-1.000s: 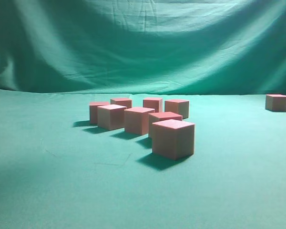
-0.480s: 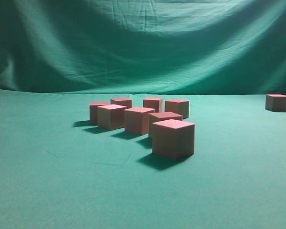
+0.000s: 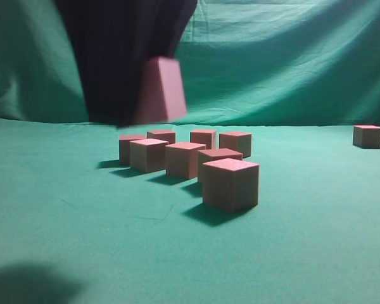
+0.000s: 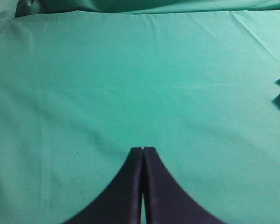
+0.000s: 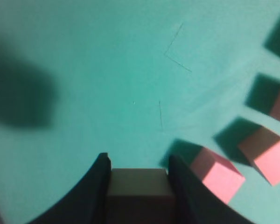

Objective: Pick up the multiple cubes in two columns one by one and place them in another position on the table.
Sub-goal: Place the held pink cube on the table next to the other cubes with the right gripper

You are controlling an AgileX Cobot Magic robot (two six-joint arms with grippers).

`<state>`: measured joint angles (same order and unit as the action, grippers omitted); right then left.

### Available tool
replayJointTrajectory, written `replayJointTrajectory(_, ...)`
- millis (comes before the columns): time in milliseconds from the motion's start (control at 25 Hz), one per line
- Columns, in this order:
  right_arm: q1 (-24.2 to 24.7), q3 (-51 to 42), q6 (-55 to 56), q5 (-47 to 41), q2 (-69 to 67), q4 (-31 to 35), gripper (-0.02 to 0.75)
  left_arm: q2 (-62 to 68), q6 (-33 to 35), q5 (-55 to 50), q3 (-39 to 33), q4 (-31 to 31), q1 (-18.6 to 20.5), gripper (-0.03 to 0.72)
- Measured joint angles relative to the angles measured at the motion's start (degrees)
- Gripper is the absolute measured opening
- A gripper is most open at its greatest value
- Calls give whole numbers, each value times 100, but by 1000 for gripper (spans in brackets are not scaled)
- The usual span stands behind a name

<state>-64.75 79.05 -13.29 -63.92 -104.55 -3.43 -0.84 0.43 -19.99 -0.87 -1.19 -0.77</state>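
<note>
One cube [image 5: 139, 185] sat pinched between the right gripper's [image 5: 139, 175] black fingers, aloft over the green table [image 3: 316, 253], near the grouped cubes [image 3: 196, 161]. Left gripper [image 4: 143, 150] pressed together, empty. Step judged: carry under way; next calls for lowering onto bare cloth, perhaps by the group. No readable writing.

The exterior view looks along the table [image 3: 316, 253] from low down, near the cubes [image 3: 230, 183], facing the backdrop [image 3: 291, 63]. Each wrist view looks steeply down past its own fingers at the cloth. The right wrist and exterior views share the cubes.
</note>
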Motion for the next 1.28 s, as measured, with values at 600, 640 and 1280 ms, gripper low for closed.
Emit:
replayJointTrajectory(600,147,0,-82,937,-554,-245,246,0,0,0,0,0,0,0)
replayJointTrajectory(640,190,0,-82,961,-600,-245,246,0,0,0,0,0,0,0)
replayJointTrajectory(1280,424,0,-82,1067,-1014,-173,246,0,0,0,0,0,0,0)
